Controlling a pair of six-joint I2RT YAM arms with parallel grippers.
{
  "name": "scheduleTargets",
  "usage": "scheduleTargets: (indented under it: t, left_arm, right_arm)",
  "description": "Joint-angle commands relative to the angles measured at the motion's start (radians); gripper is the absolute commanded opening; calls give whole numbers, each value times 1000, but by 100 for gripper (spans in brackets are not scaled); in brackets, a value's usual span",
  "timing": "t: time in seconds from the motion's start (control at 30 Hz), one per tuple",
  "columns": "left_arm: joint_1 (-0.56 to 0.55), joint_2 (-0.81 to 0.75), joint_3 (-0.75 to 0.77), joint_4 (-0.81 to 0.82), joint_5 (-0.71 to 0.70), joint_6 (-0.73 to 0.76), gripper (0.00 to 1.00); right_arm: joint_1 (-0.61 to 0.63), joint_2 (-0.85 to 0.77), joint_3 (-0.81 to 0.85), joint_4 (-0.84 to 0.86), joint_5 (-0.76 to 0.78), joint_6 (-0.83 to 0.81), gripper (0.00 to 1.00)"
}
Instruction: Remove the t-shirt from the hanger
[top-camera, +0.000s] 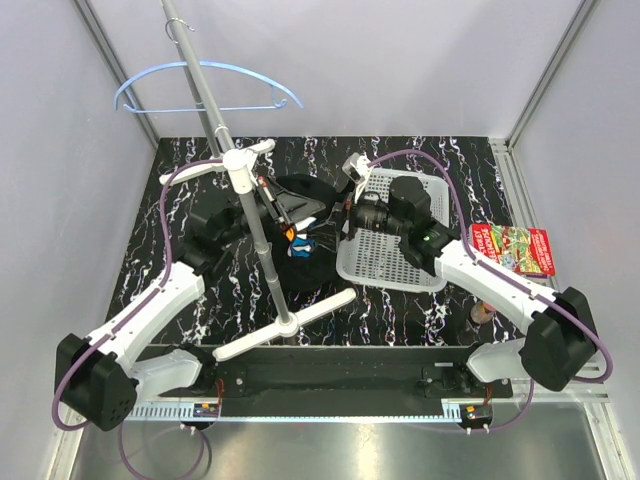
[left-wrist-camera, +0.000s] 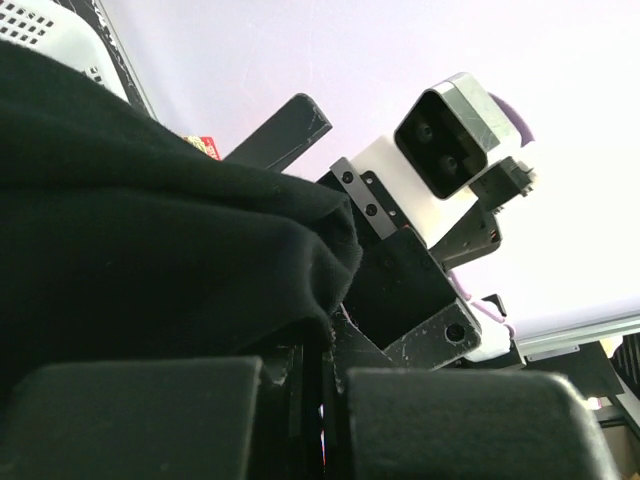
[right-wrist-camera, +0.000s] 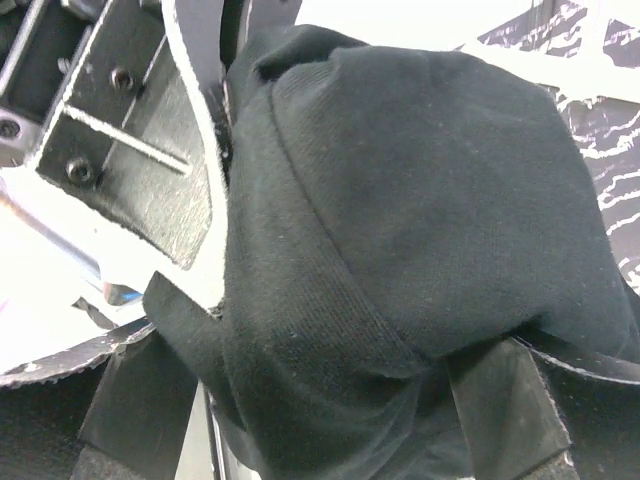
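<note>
The light-blue hanger (top-camera: 205, 86) hangs bare from the hook high on the grey pole, at the back left. The black t-shirt (top-camera: 307, 200) is bunched up between my two grippers over the middle of the mat, with a bit of its blue print (top-camera: 301, 245) showing below. My left gripper (top-camera: 283, 212) is shut on the t-shirt's left side; in the left wrist view the cloth (left-wrist-camera: 150, 230) runs down into the closed jaws (left-wrist-camera: 325, 350). My right gripper (top-camera: 345, 207) is open around its right side; black cloth (right-wrist-camera: 400, 200) fills that gripper (right-wrist-camera: 330, 400).
The white-and-grey pole stand (top-camera: 262, 240) rises just left of the shirt, its crossbar base (top-camera: 285, 325) on the marbled mat. A white perforated basket (top-camera: 395, 262) lies under my right arm. A red packet (top-camera: 515, 250) lies at the right edge. Walls close the back and sides.
</note>
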Motion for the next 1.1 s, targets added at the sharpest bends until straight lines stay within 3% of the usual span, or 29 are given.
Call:
scheduleTargets:
  t: [0.0,0.07,0.17,0.2,0.3,0.37,0.47,0.57,0.6,0.7,0.93,1.07]
  left_arm:
    - [-27,-13,52,171,29,-40,0]
    - [-29,-25,52,159,6,-36,0]
    - [-29,-27,68,119,-36,-21,0]
    - [-30,-30,76,73,-54,-10,1]
    - [-30,-46,87,-11,-83,32,13]
    - [-30,-101,90,-82,-134,99,27]
    - [-29,-224,114,-382,-316,237,45]
    - [-29,-322,105,-516,-516,323,59]
    - [-29,-383,84,-580,-601,335,70]
    - [-27,-508,27,-683,-718,357,72]
    - [-27,-695,-69,-840,-820,363,75]
    - [-27,-669,-48,-852,-837,371,76]
  right_arm:
    - [24,11,-10,250,44,96,98]
    - [27,26,-14,290,77,122,93]
    - [28,30,-48,385,123,175,69]
    - [28,31,-56,408,129,189,45]
    - [30,36,-73,463,155,240,0]
    - [30,30,-79,463,176,258,0]
    - [31,-4,-92,407,238,240,0]
    - [30,-56,-91,315,311,199,0]
    - [28,-70,-82,290,340,185,0]
    - [28,-118,-36,168,429,130,0]
    - [-2,-153,128,-76,565,5,0]
    - [-57,-133,225,-156,578,-6,0]
